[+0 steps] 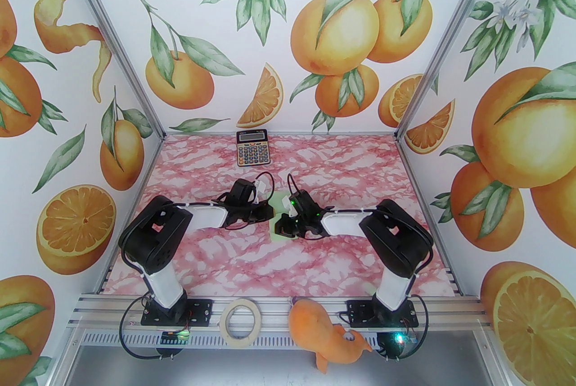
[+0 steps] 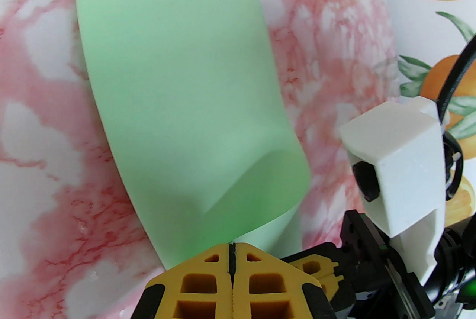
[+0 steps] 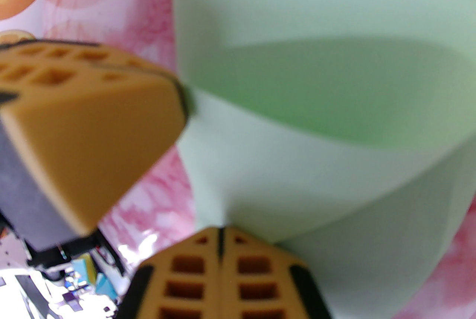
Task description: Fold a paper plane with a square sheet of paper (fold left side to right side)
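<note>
I see the bench (image 1: 342, 249) w/ the square sheet of paper (image 2: 186, 105) at centre, curled, one edge lifted. L pincer (image 2: 232, 246) is clamped tight on that edge. R pincer (image 3: 221, 231) is just beside it, pinching the same sheet.

From above, my left gripper (image 1: 266, 213) and right gripper (image 1: 285, 229) hide most of the paper (image 1: 274, 235), leaving only green slivers. My right wrist view is blurred, and the paper runs off its top and right edges. The calculator (image 1: 252, 148) keys are too small to read.
</note>
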Controlling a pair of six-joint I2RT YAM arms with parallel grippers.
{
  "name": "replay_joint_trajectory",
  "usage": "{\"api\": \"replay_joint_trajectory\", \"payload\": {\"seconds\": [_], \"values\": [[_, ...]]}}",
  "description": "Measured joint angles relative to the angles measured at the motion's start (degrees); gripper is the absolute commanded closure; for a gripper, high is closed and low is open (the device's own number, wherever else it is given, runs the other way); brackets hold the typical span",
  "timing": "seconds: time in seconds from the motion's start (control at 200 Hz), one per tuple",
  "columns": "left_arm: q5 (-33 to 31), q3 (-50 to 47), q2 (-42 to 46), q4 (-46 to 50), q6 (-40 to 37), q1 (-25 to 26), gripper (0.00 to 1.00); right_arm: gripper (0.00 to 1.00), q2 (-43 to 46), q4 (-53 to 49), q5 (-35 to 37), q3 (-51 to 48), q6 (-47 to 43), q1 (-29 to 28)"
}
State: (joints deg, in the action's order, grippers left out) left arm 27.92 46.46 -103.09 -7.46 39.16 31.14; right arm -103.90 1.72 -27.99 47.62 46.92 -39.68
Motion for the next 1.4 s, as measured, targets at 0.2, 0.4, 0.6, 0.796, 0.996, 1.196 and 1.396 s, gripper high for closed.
{"api": "replay_joint_trajectory", "payload": {"seconds": [0.2, 0.4, 0.6, 0.796, 0.996, 1.196, 1.396], "values": [[-0.3, 0.0, -1.7, -0.2, -0.3, 0.0, 1.00, 1.00, 0.0, 0.0, 0.0, 0.0, 0.1, 0.0], [-0.3, 0.0, -1.8, -0.2, -0.4, 0.0, 1.00, 1.00, 0.0, 0.0, 0.0, 0.0, 0.2, 0.0], [-0.4, 0.3, -2.0, 0.0, -0.6, 0.1, 1.00, 1.00, 0.1, 0.0, 0.0, 0.0, 0.2, 0.0], [-0.6, 0.4, -2.0, 0.2, -1.2, 0.3, 1.00, 1.00, 2.1, -1.2, 0.1, 0.0, 0.8, 0.9], [-0.8, 0.5, -2.0, 0.2, -1.7, 0.5, 1.00, 1.00, 4.1, -2.5, 0.2, 1.7, 0.8, 4.3], [-0.9, 0.5, -2.0, 0.3, -1.8, 0.5, 1.00, 1.00, 2.4, -4.6, 0.2, 4.9, -0.9, 5.0], [-0.9, 0.5, -2.0, 0.3, -1.8, 0.5, 1.00, 1.00, -1.8, -6.6, 1.7, 6.1, -2.3, 5.0]]}}
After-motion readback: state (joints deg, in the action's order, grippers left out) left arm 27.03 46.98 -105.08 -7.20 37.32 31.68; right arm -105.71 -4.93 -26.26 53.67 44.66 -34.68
